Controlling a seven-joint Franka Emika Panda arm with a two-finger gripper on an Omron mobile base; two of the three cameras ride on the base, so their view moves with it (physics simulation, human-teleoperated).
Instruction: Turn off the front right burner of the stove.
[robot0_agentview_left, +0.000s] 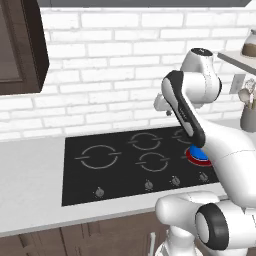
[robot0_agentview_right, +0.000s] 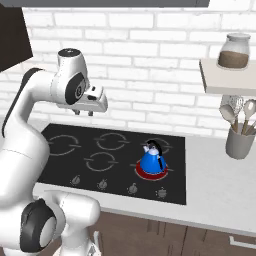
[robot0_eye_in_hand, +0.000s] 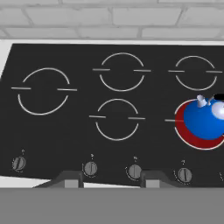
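Stove scene with the two-finger gripper (robot0_agentview_right: 83, 112) hanging high above the flat black glass stove (robot0_agentview_right: 65, 172), touching nothing.
Relative to the stove: the glowing red front right burner (robot0_agentview_right: 141, 173) sits at its front right, under a small blue kettle (robot0_agentview_right: 152, 159); small round grey knobs (robot0_eye_in_hand: 90, 168) line its front edge; the dark fingertips (robot0_eye_in_hand: 69, 179) stand well apart above that edge, jaws wide open and holding nothing; a grey utensil crock (robot0_agentview_right: 239, 143) stands on the counter to its right.
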